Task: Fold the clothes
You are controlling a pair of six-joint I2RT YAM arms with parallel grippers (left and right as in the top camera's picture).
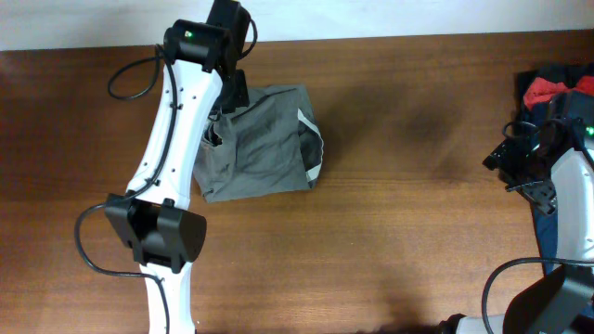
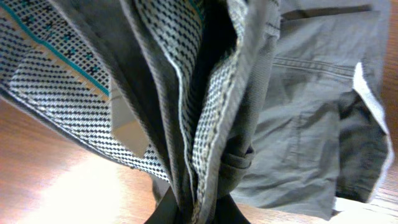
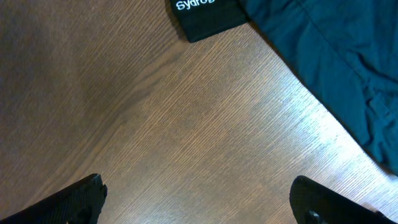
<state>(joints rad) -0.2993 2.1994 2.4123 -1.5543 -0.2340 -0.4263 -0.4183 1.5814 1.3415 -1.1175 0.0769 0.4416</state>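
Left wrist: shorts (image 2: 214, 146) between jaws

A: What carries everything?
B: A brown wood-grain table (image 1: 418, 186).
A: And what lies on it?
B: Crumpled grey-olive cotton shorts (image 1: 264, 148) lie toward the rear left, with pale lining showing along their right side. Well apart, at the far right edge, lies a dark navy fabric garment (image 3: 336, 56), with a red cloth (image 1: 548, 91) bunched by it.
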